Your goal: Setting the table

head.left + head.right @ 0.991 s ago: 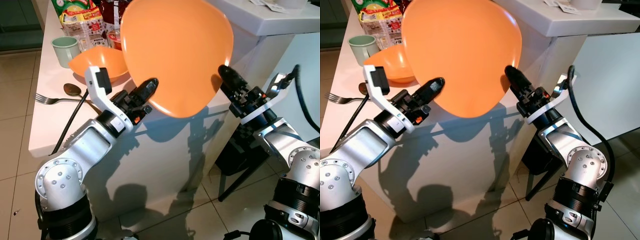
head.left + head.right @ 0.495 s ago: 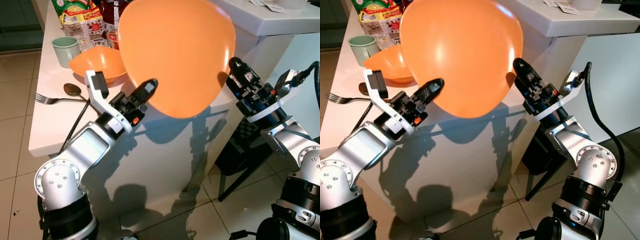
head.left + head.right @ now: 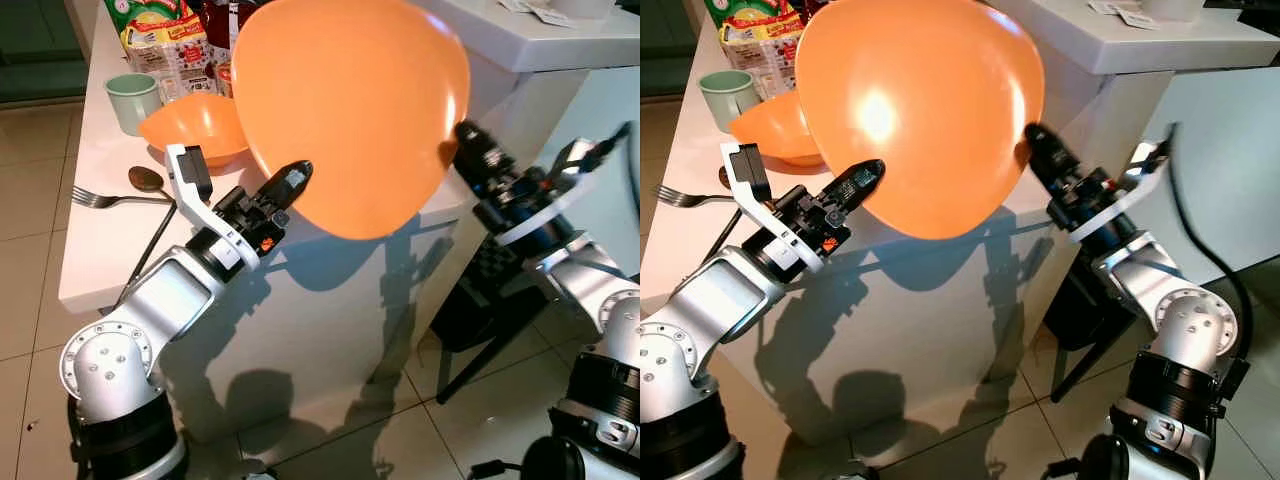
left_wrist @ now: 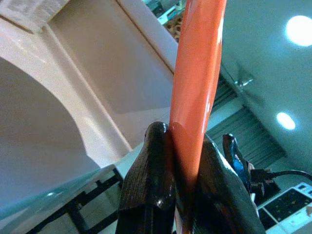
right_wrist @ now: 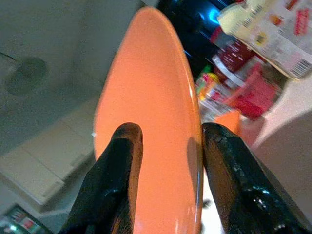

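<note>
The right gripper point(image 3: 1032, 140) is still at the plate's point(image 3: 350, 110) 3 o'clock edge, jaws straddling the rim, apparently not pinching. Left gripper point(image 3: 290, 180) jaws clamp it at 7 o'clock, upright above the counter point(image 3: 100, 240). Single-edge grip could let it swing into the bowl point(image 3: 195, 125).

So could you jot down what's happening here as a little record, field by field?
held item: large orange plastic plate, tilted up on edge above the white table
left gripper: shut on the plate's lower left rim
right gripper: fingers either side of the plate's right rim; contact unclear
on the table: orange bowl, pale green mug, metal fork, spoon, food packets
stage: plate not yet set down
</note>
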`<state>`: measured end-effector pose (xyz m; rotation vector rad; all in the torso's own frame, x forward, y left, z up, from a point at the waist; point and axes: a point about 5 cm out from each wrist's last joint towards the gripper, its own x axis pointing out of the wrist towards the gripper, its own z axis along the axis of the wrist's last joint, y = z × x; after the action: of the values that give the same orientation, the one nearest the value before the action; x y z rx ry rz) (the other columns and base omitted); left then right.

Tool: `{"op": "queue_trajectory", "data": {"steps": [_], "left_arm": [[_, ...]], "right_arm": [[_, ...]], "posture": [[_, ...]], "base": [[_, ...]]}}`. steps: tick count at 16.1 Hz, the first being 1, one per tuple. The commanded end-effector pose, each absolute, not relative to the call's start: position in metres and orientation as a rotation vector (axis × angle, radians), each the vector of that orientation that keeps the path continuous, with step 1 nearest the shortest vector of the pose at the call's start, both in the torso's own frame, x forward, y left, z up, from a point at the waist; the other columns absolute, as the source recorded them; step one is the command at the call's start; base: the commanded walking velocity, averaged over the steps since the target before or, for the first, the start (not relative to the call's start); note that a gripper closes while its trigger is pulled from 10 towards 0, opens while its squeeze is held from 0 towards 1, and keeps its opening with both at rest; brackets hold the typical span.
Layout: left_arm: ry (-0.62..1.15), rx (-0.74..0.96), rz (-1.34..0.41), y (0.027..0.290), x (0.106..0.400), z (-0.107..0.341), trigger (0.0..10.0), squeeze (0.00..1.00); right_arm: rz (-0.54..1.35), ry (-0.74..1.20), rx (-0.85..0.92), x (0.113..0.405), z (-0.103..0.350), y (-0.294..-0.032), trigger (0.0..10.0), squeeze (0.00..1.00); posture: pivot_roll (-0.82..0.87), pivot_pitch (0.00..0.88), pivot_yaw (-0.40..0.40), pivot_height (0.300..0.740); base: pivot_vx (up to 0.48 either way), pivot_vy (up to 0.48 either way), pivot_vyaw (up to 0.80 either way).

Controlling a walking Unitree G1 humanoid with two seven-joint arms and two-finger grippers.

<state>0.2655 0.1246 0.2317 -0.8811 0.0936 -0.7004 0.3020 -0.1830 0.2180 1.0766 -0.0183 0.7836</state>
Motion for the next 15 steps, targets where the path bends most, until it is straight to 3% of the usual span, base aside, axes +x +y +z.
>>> {"op": "queue_trajectory", "data": {"steps": [1, 2, 8, 10, 12, 13, 15], "left_arm": [[0.042, -0.898, -0.717, 0.127, 0.264, 0.241, 0.0, 0.00], [0.026, -0.907, -0.696, 0.137, 0.262, 0.240, 0.0, 0.00], [0.049, -0.877, -0.656, 0.141, 0.258, 0.234, 0.0, 0.00], [-0.008, -0.754, -0.585, 0.148, 0.256, 0.241, 0.0, 0.00], [-0.192, -0.445, -0.404, 0.147, 0.259, 0.265, 0.0, 0.00], [-0.241, -0.364, -0.313, 0.152, 0.261, 0.268, 10.0, 0.00], [-0.272, -0.319, -0.275, 0.154, 0.258, 0.271, 10.0, 0.00]], "right_arm": [[0.759, -0.019, 1.047, 0.299, 0.215, -0.187, 10.0, 0.00], [0.746, -0.051, 1.083, 0.289, 0.214, -0.195, 10.0, 0.00], [0.736, -0.079, 1.025, 0.270, 0.214, -0.211, 10.0, 0.00], [0.768, -0.096, 0.968, 0.265, 0.222, -0.202, 10.0, 0.00], [0.802, -0.087, 0.707, 0.258, 0.244, -0.168, 10.0, 0.00], [0.802, -0.090, 0.667, 0.255, 0.249, -0.161, 10.0, 0.00], [0.751, -0.091, 0.627, 0.254, 0.249, -0.155, 10.0, 0.00]], "posture": [[0.12, 0.000, -0.063, 0.740], [0.10, 0.000, -0.054, 0.740], [0.10, 0.000, -0.045, 0.740], [0.09, 0.000, -0.047, 0.740], [0.09, 0.000, -0.053, 0.740], [0.08, 0.000, -0.052, 0.740], [0.09, 0.000, -0.051, 0.740]], "base": [[0.000, 0.000, 0.00], [0.000, 0.000, 0.00], [0.000, 0.000, 0.00], [0.000, 0.000, 0.00], [0.000, 0.000, 0.00], [0.000, 0.000, 0.00], [0.000, 0.000, 0.00]]}}
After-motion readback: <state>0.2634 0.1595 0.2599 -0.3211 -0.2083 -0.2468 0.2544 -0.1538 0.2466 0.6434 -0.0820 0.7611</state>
